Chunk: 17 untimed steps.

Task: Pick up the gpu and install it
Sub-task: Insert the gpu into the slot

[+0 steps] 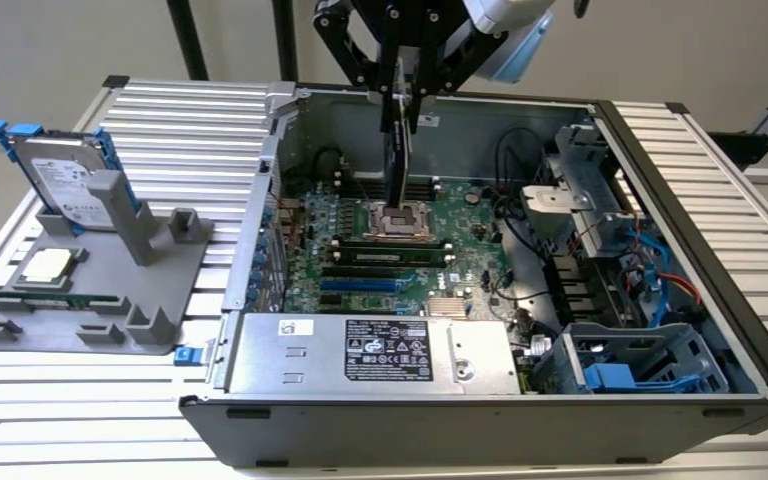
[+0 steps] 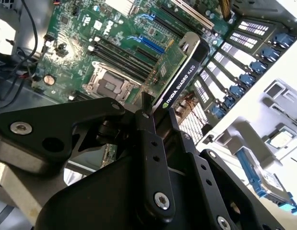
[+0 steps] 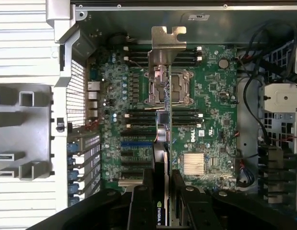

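Claw clamped on gpu. The card hangs edge-on over the motherboard by the CPU socket, inside the open case. Bracket end is away from the claw.

My exterior view looks down into the whole open computer case; both wrist views peer past the gripper, close over its motherboard.

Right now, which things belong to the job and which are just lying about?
In use: flat green-and-black gpu card, gripped by black tool; grey computer case; green motherboard.
Lying about: silver hard drive with blue rails; grey plastic holder.
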Tool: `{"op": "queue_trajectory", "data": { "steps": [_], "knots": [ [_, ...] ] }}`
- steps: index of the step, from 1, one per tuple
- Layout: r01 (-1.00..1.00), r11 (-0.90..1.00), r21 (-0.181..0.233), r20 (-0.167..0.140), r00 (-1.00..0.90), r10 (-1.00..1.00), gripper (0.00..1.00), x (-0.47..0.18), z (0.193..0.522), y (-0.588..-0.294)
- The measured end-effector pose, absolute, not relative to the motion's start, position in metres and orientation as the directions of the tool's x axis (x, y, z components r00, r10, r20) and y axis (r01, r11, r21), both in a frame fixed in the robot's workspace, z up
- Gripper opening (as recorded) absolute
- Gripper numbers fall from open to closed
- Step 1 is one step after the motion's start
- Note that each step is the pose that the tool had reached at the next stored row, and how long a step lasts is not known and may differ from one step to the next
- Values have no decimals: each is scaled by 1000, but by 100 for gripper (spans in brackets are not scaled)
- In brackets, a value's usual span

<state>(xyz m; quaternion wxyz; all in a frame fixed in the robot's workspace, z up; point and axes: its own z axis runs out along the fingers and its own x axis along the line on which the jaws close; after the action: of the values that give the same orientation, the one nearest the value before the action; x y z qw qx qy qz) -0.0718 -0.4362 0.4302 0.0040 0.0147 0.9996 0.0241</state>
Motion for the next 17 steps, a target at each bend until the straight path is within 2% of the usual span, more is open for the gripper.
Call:
{"op": "queue_trajectory", "data": {
  "steps": [17],
  "knots": [
    [-36, 998, 48, -7, -999, -35, 0, -72, 430, -436]
  ]
}}
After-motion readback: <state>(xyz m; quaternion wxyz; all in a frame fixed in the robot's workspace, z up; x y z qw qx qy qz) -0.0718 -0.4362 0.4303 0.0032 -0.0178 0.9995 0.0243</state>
